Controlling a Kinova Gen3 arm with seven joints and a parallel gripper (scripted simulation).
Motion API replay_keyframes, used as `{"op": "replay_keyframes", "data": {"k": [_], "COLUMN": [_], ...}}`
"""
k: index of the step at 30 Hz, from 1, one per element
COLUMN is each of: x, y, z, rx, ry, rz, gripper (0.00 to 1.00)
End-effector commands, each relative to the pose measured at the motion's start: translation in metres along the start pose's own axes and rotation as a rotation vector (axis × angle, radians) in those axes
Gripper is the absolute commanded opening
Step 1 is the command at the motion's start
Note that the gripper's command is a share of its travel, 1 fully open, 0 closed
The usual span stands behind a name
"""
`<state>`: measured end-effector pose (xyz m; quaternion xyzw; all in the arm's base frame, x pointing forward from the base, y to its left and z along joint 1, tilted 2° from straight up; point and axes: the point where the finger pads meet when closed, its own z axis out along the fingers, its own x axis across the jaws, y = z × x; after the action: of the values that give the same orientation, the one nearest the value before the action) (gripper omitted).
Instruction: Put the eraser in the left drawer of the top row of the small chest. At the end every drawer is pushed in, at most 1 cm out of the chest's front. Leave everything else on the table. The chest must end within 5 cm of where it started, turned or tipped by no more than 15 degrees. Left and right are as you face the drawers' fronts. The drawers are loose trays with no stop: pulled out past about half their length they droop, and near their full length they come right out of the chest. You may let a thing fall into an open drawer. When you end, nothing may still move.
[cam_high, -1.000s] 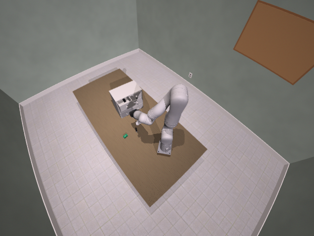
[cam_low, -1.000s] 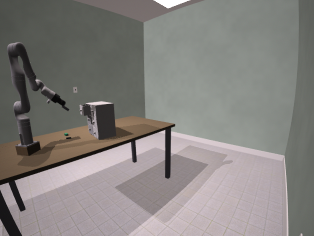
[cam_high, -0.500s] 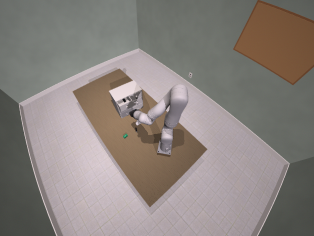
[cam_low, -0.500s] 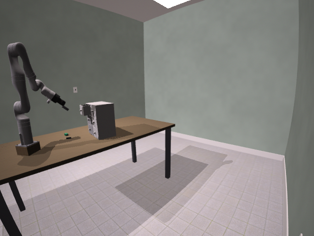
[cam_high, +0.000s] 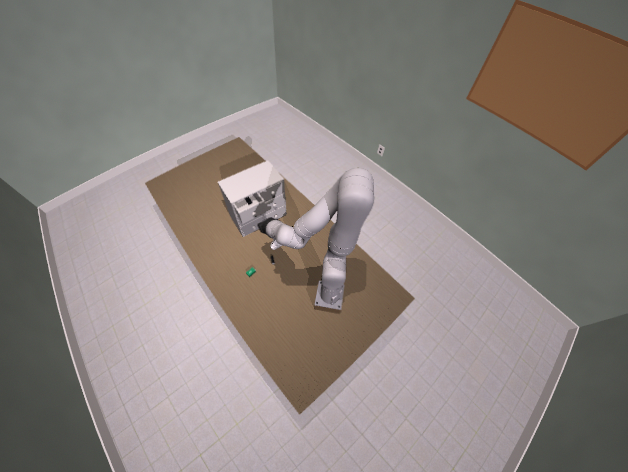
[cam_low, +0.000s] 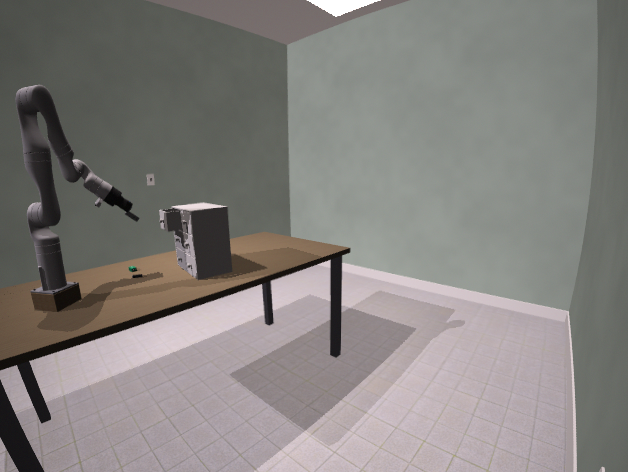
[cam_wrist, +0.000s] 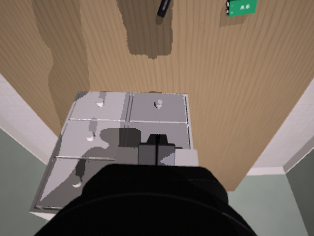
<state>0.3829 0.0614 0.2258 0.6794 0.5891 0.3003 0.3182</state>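
Observation:
The small white chest (cam_high: 250, 193) stands on the brown table, also in the exterior view (cam_low: 202, 239). Its top-row left drawer (cam_low: 169, 219) is pulled part way out. A dark patch (cam_high: 248, 200) shows inside it; I cannot tell if it is an object. My gripper (cam_low: 133, 216) is shut and empty. It hangs in the air a short way in front of that drawer, its fingers together in the wrist view (cam_wrist: 157, 141). A small green block with a pale label (cam_high: 250, 272), possibly the eraser, lies on the table, also in the wrist view (cam_wrist: 241, 7).
A thin black pen-like thing (cam_high: 272, 259) lies on the table near the green block, also in the wrist view (cam_wrist: 164, 8). The other drawers (cam_wrist: 128, 107) look pushed in. The arm's base (cam_high: 328, 298) is bolted to the table. The table's edge runs close beside the chest.

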Motion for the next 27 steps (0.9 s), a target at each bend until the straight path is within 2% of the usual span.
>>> {"op": "replay_keyframes", "data": {"k": [1,6,19,27], "x": [-0.002,-0.002,-0.002,-0.002], "y": [0.001,0.004,0.020,0.023], "z": [0.006,0.013,0.051,0.057], "rx": [0.003,0.003,0.003,0.003], "ry": [-0.007,-0.007,-0.007,-0.007], "rz": [0.001,0.001,0.001,0.001], "gripper": [0.00,0.00,0.00,0.00]}}
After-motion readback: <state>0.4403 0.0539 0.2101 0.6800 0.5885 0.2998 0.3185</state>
